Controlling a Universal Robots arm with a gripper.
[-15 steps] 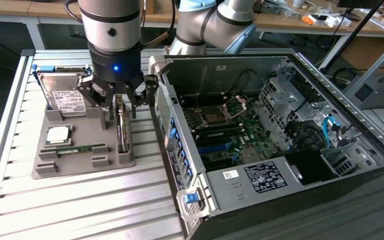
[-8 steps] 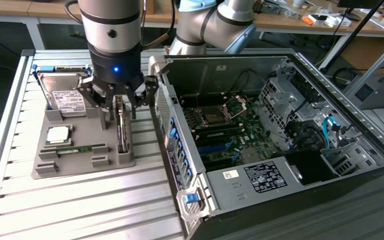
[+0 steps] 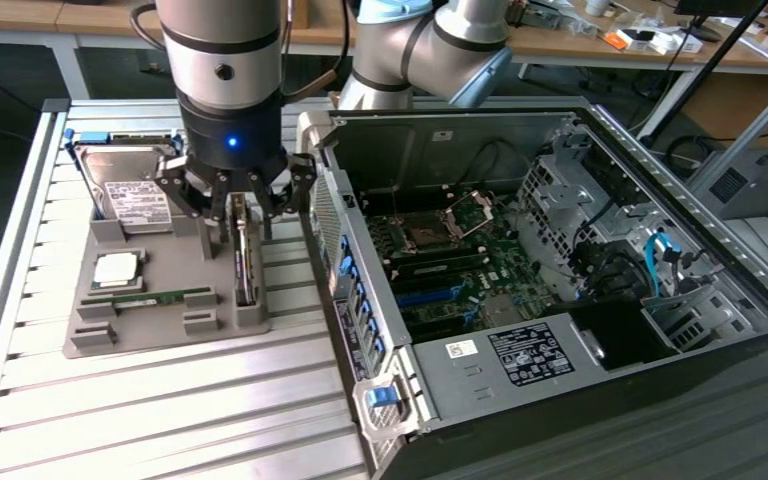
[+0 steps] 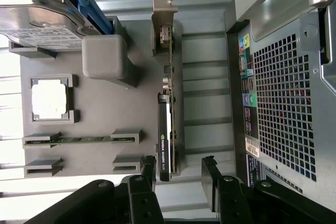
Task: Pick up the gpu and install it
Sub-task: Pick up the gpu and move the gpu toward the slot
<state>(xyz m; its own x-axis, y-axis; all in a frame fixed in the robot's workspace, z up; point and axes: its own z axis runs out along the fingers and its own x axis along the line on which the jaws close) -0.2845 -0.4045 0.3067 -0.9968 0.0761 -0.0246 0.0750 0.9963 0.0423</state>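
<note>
Black fingers (image 4: 148, 167) of the tool (image 4: 178, 165) sit closest to the wrist camera, spread wide, one on either side of the gpu (image 4: 167, 124), with daylight between each pad and the card. Nothing is held.

The gpu stands on its long edge in a slot of the grey tray (image 4: 100, 114), cooler face towards the parts side and silver bracket at the far end. Across the tray lie the hard drive (image 4: 37, 22), the processor (image 4: 48, 99) in its pocket and the RAM stick (image 4: 79, 140).

Over to the exterior view: left of centre in the frame, the tool (image 3: 243, 215) hangs right over the gpu (image 3: 243, 262), fingertips down at the card's top edge. The tray (image 3: 131, 335) rests on the slatted surface (image 3: 157, 420) at lower left. The open computer case (image 3: 491, 110) fills the centre and right, motherboard exposed, just beside the tray.

My read is that this is the pick-up step, lined up and not yet gripped. The card is in its slot and nothing has been installed. A clean grip here calls for pads square on both flat faces, low enough to bite, clear of the fan and bracket, and a straight lift so the card doesn't bind in the slot.
</note>
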